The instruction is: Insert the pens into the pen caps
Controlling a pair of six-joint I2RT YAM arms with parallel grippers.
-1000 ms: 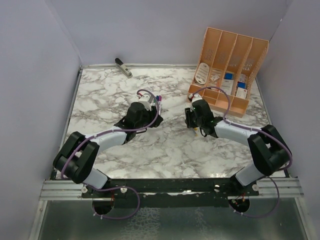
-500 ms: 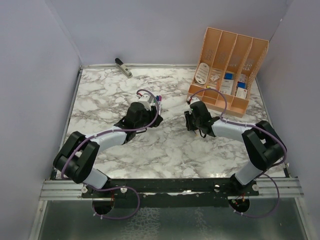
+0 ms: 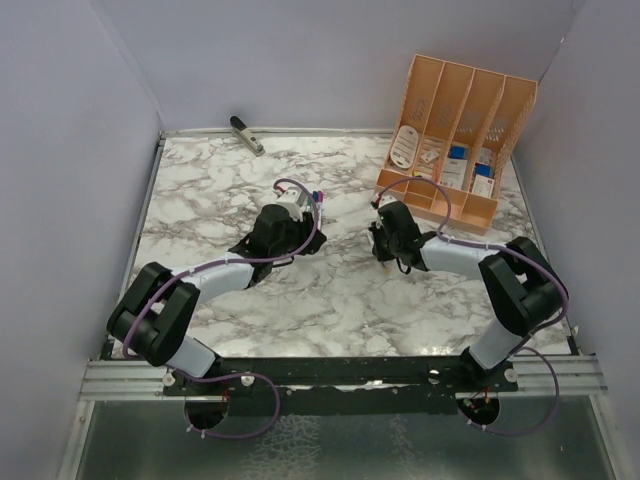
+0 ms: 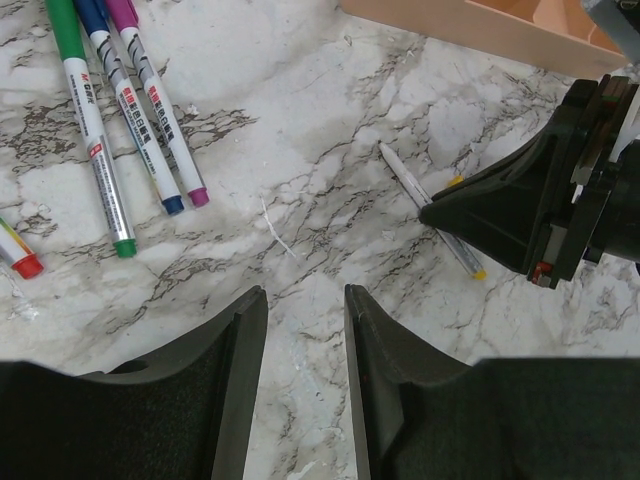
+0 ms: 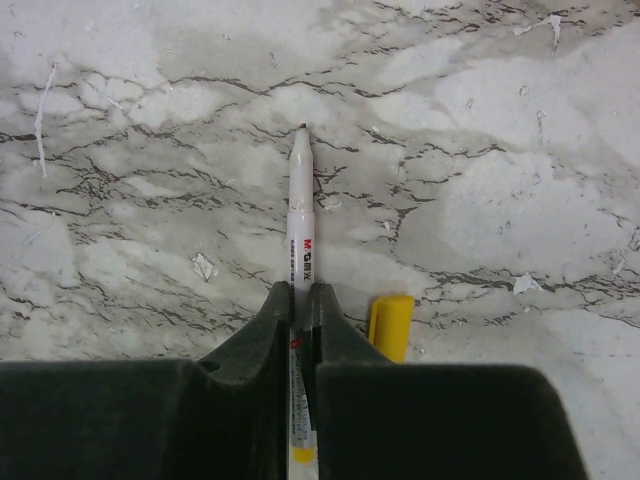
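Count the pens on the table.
5. Green pen, blue pen and purple pen lie side by side; red pen beside them, partly cut off; yellow pen held in the right claw. More may be hidden.

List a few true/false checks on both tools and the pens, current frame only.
1. The right tool is shut on a pen. True.
2. The yellow cap is already on that pen's tip. False: the cap lies on the table beside the tool's fingers, and the tip is bare.
3. The left tool holds a pen. False: it is open and empty above the marble.
4. The green pen, blue pen and magenta pen lie side by side on the table. True.
5. The orange organizer sits at the near left. False: it stands at the far right.
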